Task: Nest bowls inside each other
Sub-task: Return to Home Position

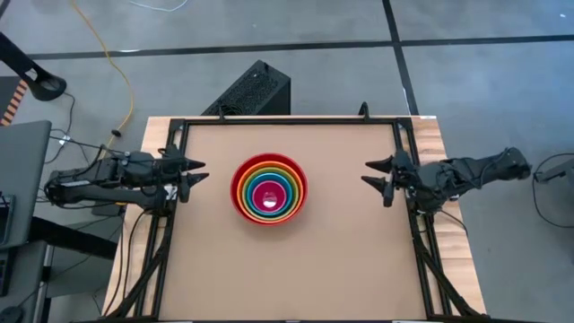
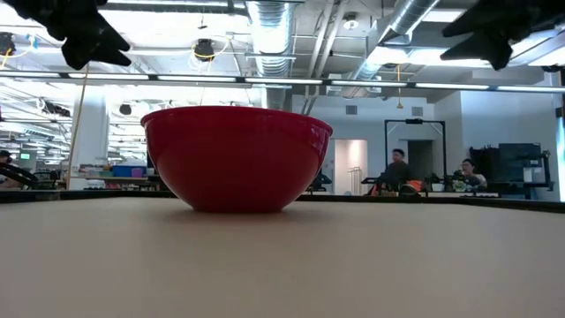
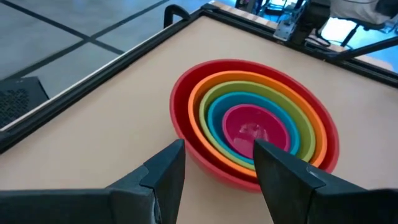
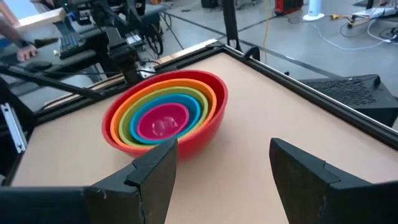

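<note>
Well apart: bowls (image 1: 269, 189), left hand (image 1: 201, 173), right hand (image 1: 368, 172)

A tan table (image 1: 296, 260) edged by a black frame (image 1: 287, 119) stands on grey floor, a black perforated box (image 1: 254, 90) and yellow cable (image 1: 129, 90) beyond its far edge; two people (image 2: 398, 170) sit in the room under ceiling ducts (image 2: 269, 22)

Bright, even light from overhead on the glossy red outer bowl (image 2: 237, 159); pale glare on the small pink bowl (image 1: 269, 196) nested at its centre; faint shadow beneath.
</note>
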Tool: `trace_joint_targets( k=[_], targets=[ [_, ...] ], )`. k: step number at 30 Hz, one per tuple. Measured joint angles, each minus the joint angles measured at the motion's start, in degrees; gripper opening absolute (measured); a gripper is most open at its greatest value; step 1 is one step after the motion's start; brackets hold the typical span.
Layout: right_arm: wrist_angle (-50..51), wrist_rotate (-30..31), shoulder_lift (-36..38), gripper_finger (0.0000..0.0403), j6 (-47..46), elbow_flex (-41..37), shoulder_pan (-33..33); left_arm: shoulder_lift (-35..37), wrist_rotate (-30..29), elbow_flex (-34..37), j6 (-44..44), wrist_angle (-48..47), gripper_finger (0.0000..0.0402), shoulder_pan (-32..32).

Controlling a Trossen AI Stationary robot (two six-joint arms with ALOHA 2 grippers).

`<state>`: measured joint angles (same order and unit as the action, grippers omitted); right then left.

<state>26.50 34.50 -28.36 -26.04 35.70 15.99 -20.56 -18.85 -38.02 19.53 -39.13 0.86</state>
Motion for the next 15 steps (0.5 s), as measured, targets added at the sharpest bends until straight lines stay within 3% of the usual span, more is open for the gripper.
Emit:
trace_joint_targets(
  k=[15],
  targets=[
    [0.71,-5.99,20.07,0.026,0.63,-15.49,-4.22,0.0,-2.4,0.0,2.73,-5.14,0.0176,0.0]
  ],
)
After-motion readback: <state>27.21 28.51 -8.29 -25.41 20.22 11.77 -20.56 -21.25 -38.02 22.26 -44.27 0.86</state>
